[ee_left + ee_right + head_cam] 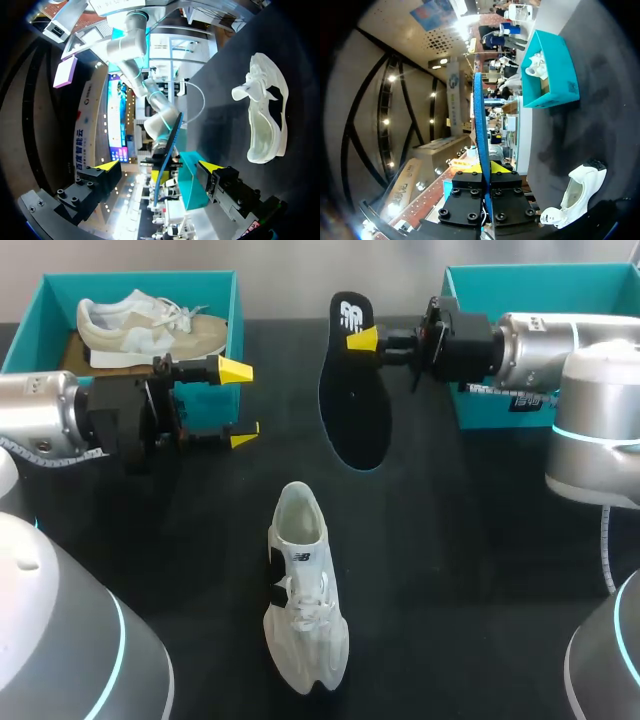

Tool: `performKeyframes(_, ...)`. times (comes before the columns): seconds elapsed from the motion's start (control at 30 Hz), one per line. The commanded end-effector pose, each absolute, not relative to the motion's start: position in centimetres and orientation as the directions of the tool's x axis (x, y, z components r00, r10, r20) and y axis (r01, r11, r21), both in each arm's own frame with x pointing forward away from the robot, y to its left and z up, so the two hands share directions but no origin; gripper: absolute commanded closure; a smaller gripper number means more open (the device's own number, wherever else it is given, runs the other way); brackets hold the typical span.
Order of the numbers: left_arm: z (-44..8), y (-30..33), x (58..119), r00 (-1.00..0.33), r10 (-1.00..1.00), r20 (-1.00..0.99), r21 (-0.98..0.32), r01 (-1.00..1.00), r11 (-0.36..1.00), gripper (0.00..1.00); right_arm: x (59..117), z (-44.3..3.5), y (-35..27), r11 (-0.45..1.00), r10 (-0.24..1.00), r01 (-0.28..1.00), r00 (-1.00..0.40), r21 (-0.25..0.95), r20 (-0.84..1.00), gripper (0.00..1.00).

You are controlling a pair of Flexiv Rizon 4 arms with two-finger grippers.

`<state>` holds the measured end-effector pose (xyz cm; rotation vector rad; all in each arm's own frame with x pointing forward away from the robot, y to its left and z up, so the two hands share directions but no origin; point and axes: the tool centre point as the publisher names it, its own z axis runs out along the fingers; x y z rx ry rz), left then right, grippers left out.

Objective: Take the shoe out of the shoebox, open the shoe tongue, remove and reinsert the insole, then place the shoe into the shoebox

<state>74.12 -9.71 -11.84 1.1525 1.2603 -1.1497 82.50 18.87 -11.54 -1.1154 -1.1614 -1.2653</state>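
Here my right fingers (362, 339) clamped the insole (355, 410), my left fingers (238, 404) stood apart, and the shoe (303, 590) lay on the surface (480, 570).

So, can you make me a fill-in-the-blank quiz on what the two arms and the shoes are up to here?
1. The right gripper is shut on the flat black ____.
2. The left gripper is ____ and holds nothing.
3. The white lace-up shoe lies on the black ____.
4. The beige sneaker sits in a teal cardboard ____.
Missing words: insole; open; table; shoebox.
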Motion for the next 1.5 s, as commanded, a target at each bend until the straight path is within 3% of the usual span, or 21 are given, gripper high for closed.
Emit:
performKeyframes(0.03, -13.1, -10.8, 74.8, 0.017, -0.018, -1.0, 0.016, 0.998, 0.059, 0.0, 82.5, -11.5, 19.0, 0.01, -0.095, 1.0, -0.026, 0.027, 0.995, 1.0)
performKeyframes(0.23, -14.8, -11.0, 76.8, 0.03, -0.033, -0.999, 0.028, 0.998, 0.063, 0.0, 83.7, -13.8, 21.7, 0.04, -0.107, 0.991, 0.132, -0.129, 0.985, 1.0)
performKeyframes(0.47, -15.9, -11.0, 78.6, 0.039, -0.025, -0.999, 0.037, 0.997, 0.066, 0.0, 83.6, -15.6, 22.3, 0.031, -0.074, 0.979, 0.201, -0.199, 0.977, 1.0)
performKeyframes(1.4, -17.4, -16.6, 80.1, 0.071, 0.041, -0.997, 0.073, 0.996, 0.049, 0.0, 84.4, -17.5, 22.8, 0.028, -0.042, 0.986, 0.165, -0.164, 0.985, 1.0)
performKeyframes(1.5, -17.5, -17.0, 80.5, 0.067, 0.043, -0.997, 0.069, 0.996, 0.049, 0.2, 84.4, -17.5, 22.8, 0.028, -0.042, 0.986, 0.165, -0.164, 0.985, 1.0)
